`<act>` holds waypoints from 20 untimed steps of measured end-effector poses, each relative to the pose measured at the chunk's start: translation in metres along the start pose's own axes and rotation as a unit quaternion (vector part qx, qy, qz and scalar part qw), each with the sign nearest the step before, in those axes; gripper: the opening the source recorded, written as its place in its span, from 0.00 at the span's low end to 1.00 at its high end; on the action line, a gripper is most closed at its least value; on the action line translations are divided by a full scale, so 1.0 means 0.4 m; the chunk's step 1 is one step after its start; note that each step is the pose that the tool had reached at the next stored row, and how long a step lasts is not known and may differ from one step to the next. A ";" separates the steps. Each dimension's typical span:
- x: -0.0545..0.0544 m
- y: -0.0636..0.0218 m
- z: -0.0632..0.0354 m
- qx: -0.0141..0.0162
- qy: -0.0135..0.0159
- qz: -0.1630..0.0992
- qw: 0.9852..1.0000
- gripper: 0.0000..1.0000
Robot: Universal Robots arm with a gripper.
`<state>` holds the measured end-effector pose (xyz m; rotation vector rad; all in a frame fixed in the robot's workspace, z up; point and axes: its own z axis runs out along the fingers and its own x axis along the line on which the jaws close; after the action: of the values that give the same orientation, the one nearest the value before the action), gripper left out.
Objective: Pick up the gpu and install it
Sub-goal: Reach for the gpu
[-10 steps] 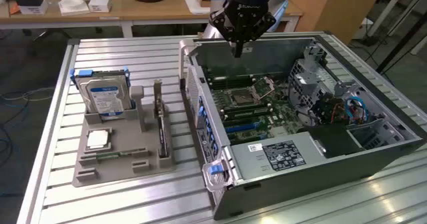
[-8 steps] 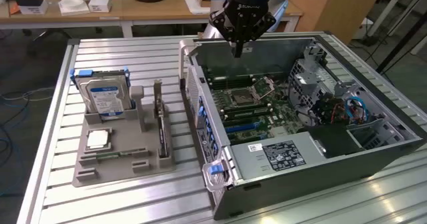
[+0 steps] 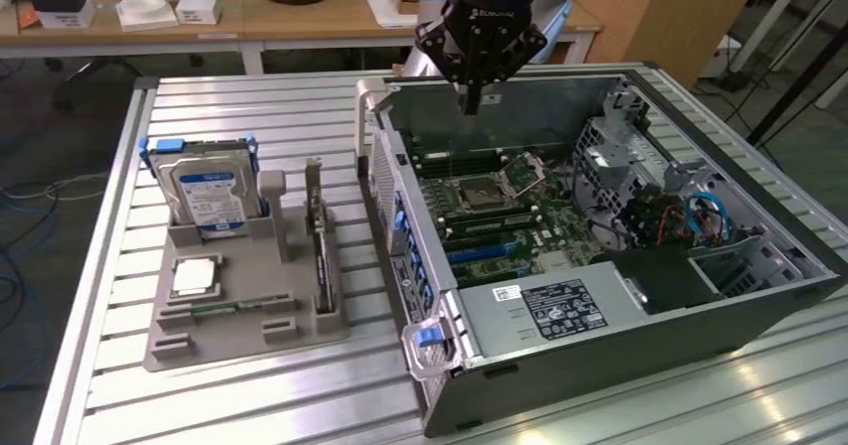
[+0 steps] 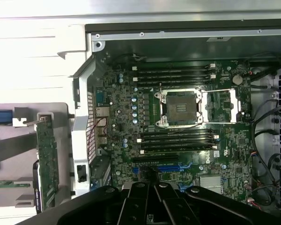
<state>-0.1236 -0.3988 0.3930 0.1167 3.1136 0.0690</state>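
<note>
The gpu (image 3: 320, 251) stands on edge in a slot of the grey holder (image 3: 252, 331) on the table, to the exterior view's left of the open computer case (image 3: 623, 296). In the wrist view the gpu (image 4: 47, 159) shows as a narrow green board with its silver bracket end. My gripper (image 3: 470, 105) hangs above the far edge of the case, over the motherboard (image 3: 497, 202), well apart from the gpu. Its fingers are shut with nothing between them. The wrist view looks past the gripper (image 4: 154, 183) straight down onto the motherboard (image 4: 178, 117).
The grey holder also carries a hard drive with a blue label (image 3: 206, 192), a processor chip (image 3: 197, 274) and a memory stick (image 3: 218, 309). The case's metal wall (image 3: 384, 167) stands between holder and motherboard. A desk with clutter (image 3: 173, 13) lies behind the table.
</note>
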 end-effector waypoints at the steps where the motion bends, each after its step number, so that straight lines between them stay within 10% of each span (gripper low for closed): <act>1: 0.002 0.000 0.000 0.000 0.000 0.000 1.000 0.11; 20: 0.037 -0.003 0.005 0.000 0.000 0.000 1.000 0.11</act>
<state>-0.1385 -0.3988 0.3907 0.1166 3.1137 0.0687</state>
